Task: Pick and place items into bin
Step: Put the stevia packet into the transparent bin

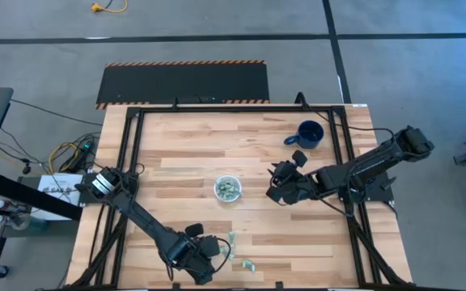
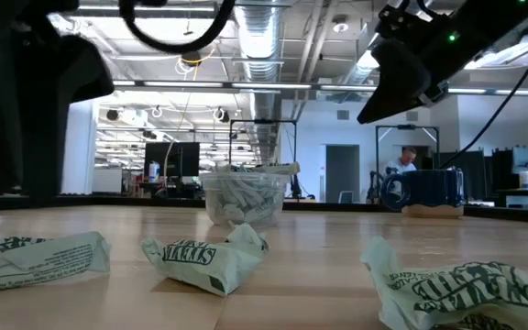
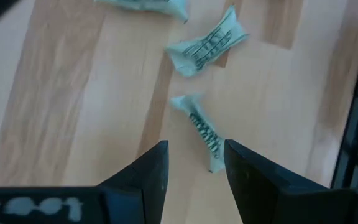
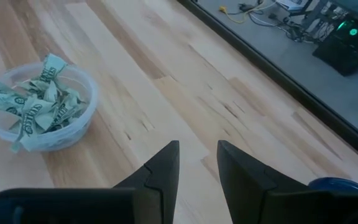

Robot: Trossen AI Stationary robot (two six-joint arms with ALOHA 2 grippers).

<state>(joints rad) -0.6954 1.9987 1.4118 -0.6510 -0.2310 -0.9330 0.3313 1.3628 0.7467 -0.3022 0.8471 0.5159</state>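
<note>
The clear plastic cup (image 1: 227,188) stands mid-table, filled with green-and-white wrappers (image 4: 39,102). Three more wrappers lie loose on the wood near the table's near edge (image 2: 209,257) (image 2: 39,257) (image 2: 456,293). My left gripper (image 3: 194,158) is open there. One thin twisted wrapper (image 3: 201,124) lies just ahead of it, with its end between the fingertips. A broader wrapper (image 3: 207,43) lies beyond that. My right gripper (image 4: 197,158) is open and hovers above the table to the right of the cup (image 4: 39,109), holding nothing.
A dark blue mug (image 1: 307,135) stands toward the far right of the table and also shows in the low view (image 2: 424,191). A black frame rail (image 1: 350,178) runs along the table's sides. Bare wood lies between the cup and the loose wrappers.
</note>
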